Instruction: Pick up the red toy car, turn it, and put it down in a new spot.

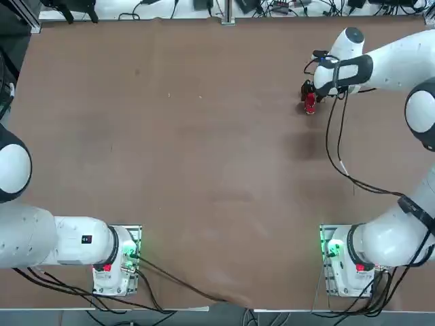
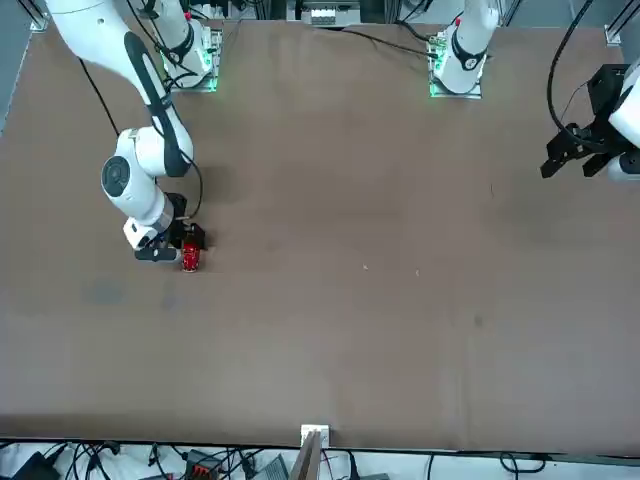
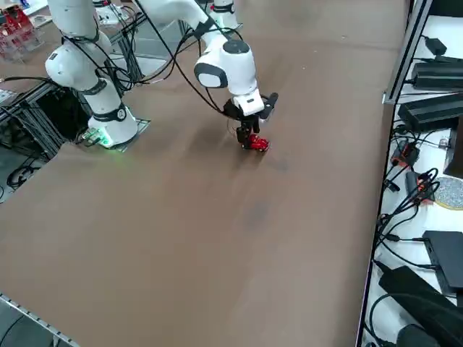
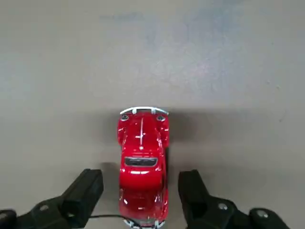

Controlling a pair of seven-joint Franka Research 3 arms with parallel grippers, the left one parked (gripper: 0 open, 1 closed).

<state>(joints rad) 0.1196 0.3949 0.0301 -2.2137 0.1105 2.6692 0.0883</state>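
Note:
The red toy car is a tiny oblong beetle shape with a silver bumper, standing on its wheels on the brown table. It shows in the top view at the far right, in the front view and in the right side view. My right gripper is down over the car's rear half, open. One black finger stands on each side of the car, with a small gap to the body on both sides. The same gripper shows low over the car from overhead.
White arm bases with green lights stand at the near edge. A black cable hangs from my right arm over the table. Boxes and cables lie on a shelf beyond the far table edge.

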